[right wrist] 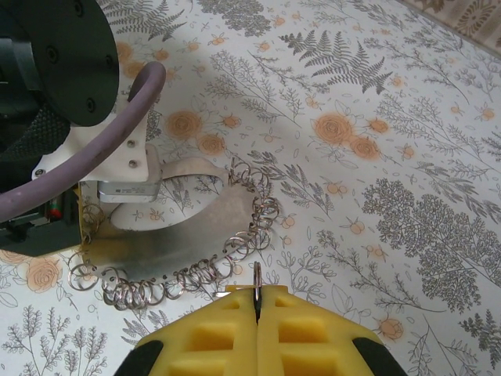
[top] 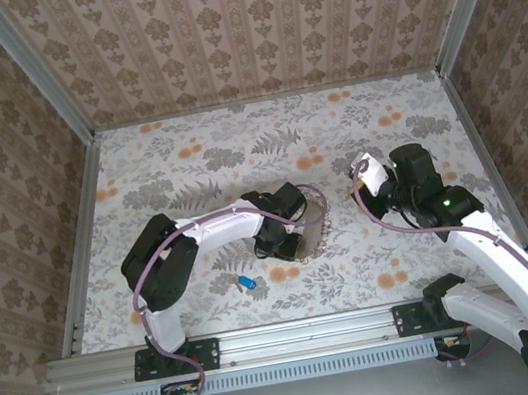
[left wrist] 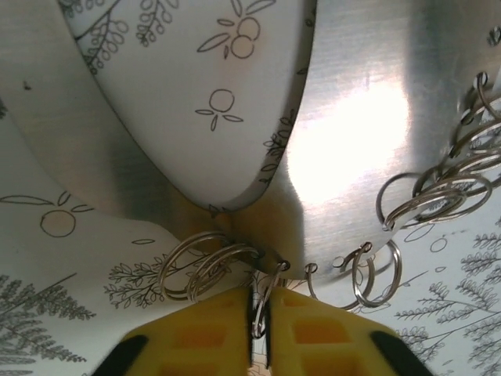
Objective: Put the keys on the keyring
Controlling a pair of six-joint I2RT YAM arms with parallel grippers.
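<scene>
Reaches in from the left with elbow folded back and wrist tipped down at mid-worktop (top: 234, 142), left pincer (left wrist: 260, 317) closing on one small wire ring of the keyring (right wrist: 196, 274). Stretches up and leftward from the right, right pincer (right wrist: 256, 301) clenched on a thin ring (right wrist: 256, 276) just beside the keyring; cannot tell whether joined to it. Shows the blue key (top: 248, 282) lying on the worktop, apart from the keyring. Hides part of the curved metal strip (right wrist: 180, 247) under the left wrist.
</scene>
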